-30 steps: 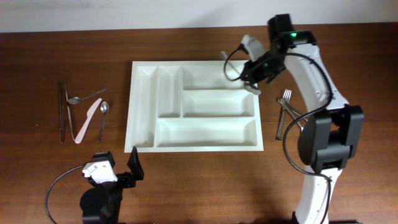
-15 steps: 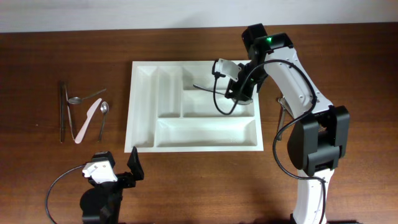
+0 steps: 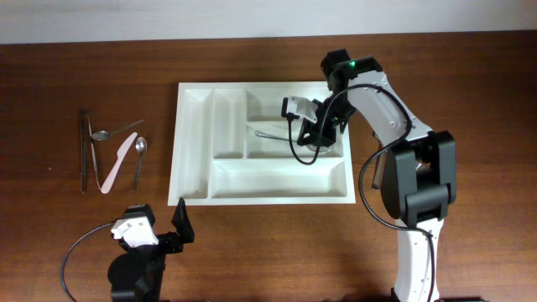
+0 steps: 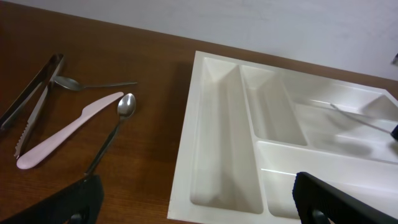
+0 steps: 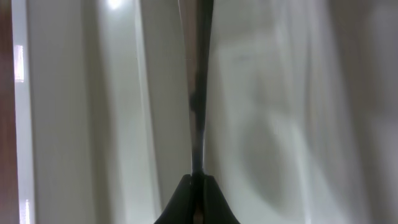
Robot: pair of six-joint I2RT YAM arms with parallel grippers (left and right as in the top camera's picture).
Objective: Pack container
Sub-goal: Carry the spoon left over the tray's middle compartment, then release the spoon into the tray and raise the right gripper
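Overhead, we are looking down on a dark brown wooden table (image 3: 50, 75) with a strip of pale wall running along its far edge. The container (image 3: 277, 180), a white tray, is lying flat at the middle of the table, its two narrow upright compartments on its left side and three long ones on its right.

Well left of it, loose cutlery is resting on the wood: metal tongs (image 3: 84, 151), a spoon (image 3: 113, 131), a pale plastic knife (image 3: 117, 161) and a second spoon (image 3: 138, 159), all close together.

We are seeing the right arm reaching in from the table's right side, bending over the tray's far right corner and pointing its wrist down and leftward. The right gripper (image 3: 306, 134) is hanging over the middle long compartment, its jaws pressing together on a slim metal utensil (image 3: 270, 132) whose free end is pointing left above the compartment floor. From the right wrist we cannot tell what kind of utensil it is.

The left gripper (image 4: 196, 193) is sitting low at the near edge, facing the tray's near left corner, its jaws spreading wide around nothing.
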